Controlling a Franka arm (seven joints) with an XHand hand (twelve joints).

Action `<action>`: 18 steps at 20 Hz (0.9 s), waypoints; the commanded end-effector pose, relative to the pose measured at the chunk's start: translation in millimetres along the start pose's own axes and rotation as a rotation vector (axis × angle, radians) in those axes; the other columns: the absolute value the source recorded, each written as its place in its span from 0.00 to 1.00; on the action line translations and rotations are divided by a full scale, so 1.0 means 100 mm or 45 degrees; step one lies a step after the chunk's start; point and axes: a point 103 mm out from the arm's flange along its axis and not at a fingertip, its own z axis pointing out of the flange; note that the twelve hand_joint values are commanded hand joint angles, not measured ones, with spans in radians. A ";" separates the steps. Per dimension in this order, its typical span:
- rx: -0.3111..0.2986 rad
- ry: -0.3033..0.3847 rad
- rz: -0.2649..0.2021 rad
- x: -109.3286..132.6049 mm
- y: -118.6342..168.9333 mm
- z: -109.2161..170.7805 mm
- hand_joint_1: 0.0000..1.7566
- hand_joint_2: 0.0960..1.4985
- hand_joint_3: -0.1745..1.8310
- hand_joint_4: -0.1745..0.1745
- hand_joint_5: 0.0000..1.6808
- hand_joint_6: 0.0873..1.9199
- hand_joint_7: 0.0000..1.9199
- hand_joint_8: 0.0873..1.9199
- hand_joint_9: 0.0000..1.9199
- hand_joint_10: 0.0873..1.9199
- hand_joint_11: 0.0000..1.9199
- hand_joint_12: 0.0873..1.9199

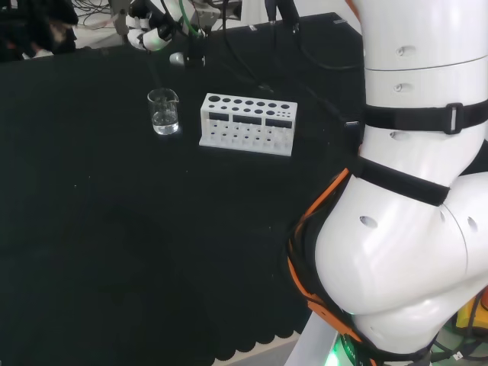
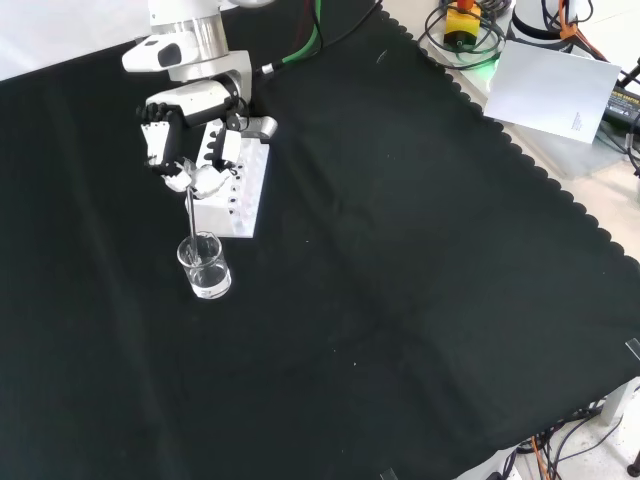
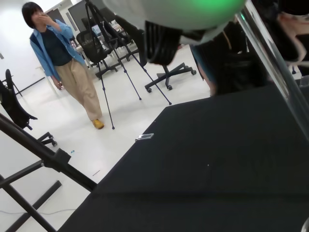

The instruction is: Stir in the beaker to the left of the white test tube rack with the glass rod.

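The black and white hand (image 2: 185, 150), fingers pinching a thin clear glass rod (image 2: 190, 220), dips it into the small clear glass beaker (image 2: 204, 266) beside the white plastic test tube rack (image 2: 236, 190).

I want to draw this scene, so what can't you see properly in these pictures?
- Whether the glass rod tip touches the liquid: the thin clear rod fades inside the beaker, front view.
- The robot hand: cut by the top edge, head view.
- The rod: a blurred streak, wrist view.
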 end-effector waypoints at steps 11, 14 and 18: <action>0.043 0.007 0.074 -0.23 -0.36 0.09 0.74 0.41 0.50 0.00 0.61 0.47 0.59 0.65 0.81 0.46 0.85 0.37; 0.049 0.015 0.075 -0.15 -0.39 0.11 0.74 0.41 0.50 0.00 0.61 0.47 0.59 0.64 0.81 0.46 0.85 0.37; 0.057 0.036 0.059 -0.01 -0.34 0.20 0.74 0.41 0.51 0.00 0.61 0.47 0.59 0.64 0.81 0.46 0.85 0.37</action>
